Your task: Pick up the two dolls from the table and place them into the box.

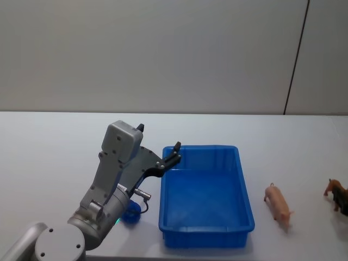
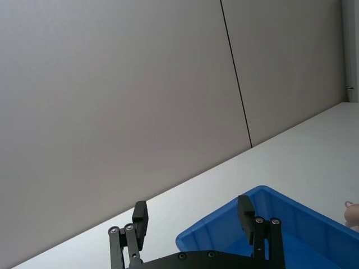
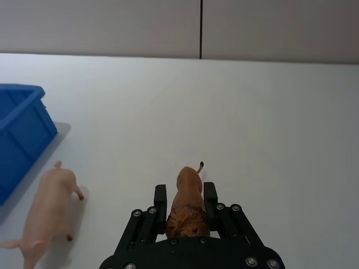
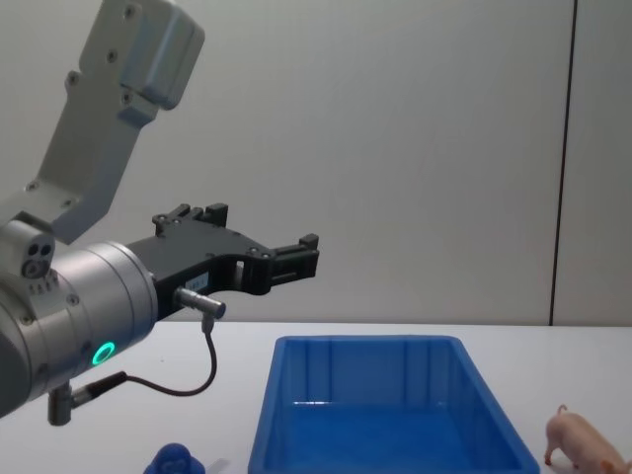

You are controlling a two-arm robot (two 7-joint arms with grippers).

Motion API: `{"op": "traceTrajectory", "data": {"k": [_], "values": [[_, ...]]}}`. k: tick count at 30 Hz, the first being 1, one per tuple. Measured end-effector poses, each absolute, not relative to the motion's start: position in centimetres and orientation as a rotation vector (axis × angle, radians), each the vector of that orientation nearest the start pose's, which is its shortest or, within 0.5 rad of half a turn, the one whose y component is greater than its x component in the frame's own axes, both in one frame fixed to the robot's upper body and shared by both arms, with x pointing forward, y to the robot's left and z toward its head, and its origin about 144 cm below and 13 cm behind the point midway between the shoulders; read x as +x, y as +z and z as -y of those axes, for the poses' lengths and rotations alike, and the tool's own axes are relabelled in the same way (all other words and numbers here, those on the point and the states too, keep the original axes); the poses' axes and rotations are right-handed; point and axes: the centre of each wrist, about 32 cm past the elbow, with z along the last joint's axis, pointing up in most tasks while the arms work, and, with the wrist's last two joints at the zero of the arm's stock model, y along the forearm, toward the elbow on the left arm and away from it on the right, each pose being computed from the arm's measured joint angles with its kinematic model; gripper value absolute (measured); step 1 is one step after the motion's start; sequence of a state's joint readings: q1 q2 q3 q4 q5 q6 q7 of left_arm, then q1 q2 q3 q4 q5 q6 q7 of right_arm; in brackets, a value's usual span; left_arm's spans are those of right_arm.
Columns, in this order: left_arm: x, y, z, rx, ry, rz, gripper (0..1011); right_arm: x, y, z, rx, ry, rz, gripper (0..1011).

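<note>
- Head view: The left claw (image 1: 159,138) hangs over the far left corner of the box (image 1: 247,202). It is wide open and holds nothing. The box sits on the table (image 1: 49,141). The blue toy (image 1: 129,212) is on the table just by the box's near left corner, half hidden behind the left arm. The pig (image 1: 278,205) is on the table near the box's right side. A lion (image 1: 333,189) is further right.
- Left wrist view: The left claw (image 2: 192,216) is spread wide with nothing in it. One finger is over a corner of the box (image 2: 221,217).
- Right wrist view: The right claw (image 3: 185,193) is closed on the lion (image 3: 188,188), one finger on each side. The pig (image 3: 47,216) is between the claw and the box (image 3: 22,129).
- Chest view: The left claw (image 4: 262,229) is high above the box (image 4: 365,342), open. The blue toy (image 4: 176,460) is on the table (image 4: 592,365) left of the box. The pig (image 4: 583,439) is right of it.
</note>
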State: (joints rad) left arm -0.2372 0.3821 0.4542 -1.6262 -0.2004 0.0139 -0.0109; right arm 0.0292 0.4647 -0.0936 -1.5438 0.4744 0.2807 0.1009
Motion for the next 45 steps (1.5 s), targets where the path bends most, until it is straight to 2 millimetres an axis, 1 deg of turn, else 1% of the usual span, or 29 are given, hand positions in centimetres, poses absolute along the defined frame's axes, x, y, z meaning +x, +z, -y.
{"op": "traceTrajectory", "data": {"k": [11,17,22,27,33,36,37,43,45], "values": [[49.2,120.4,-19.8,0.061,1.124,0.268,1003,46.5,117.9,31.7,-0.187,-1.335,-0.130,383],[49.2,120.4,-19.8,0.061,1.124,0.268,1003,46.9,119.5,30.1,-0.150,-1.262,-0.063,383],[49.2,120.4,-19.8,0.061,1.124,0.268,1003,47.3,120.4,28.9,-0.126,-1.203,-0.036,383],[49.2,120.4,-19.8,0.061,1.124,0.268,1003,48.1,121.4,27.6,-0.104,-1.128,-0.021,383],[49.2,120.4,-19.8,0.061,1.124,0.268,1003,49.2,122.1,26.0,-0.090,-1.037,-0.031,383],[49.2,120.4,-19.8,0.061,1.124,0.268,1003,49.7,122.2,25.3,-0.088,-1.004,-0.041,383],[49.2,120.4,-19.8,0.061,1.124,0.268,1003,50.2,122.3,24.7,-0.086,-0.977,-0.049,383],[49.2,120.4,-19.8,0.061,1.124,0.268,1003,51.7,122.1,22.6,-0.097,-0.894,-0.090,384],[49.2,120.4,-19.8,0.061,1.124,0.268,1003,52.2,122.0,21.8,-0.103,-0.866,-0.106,420]]}}
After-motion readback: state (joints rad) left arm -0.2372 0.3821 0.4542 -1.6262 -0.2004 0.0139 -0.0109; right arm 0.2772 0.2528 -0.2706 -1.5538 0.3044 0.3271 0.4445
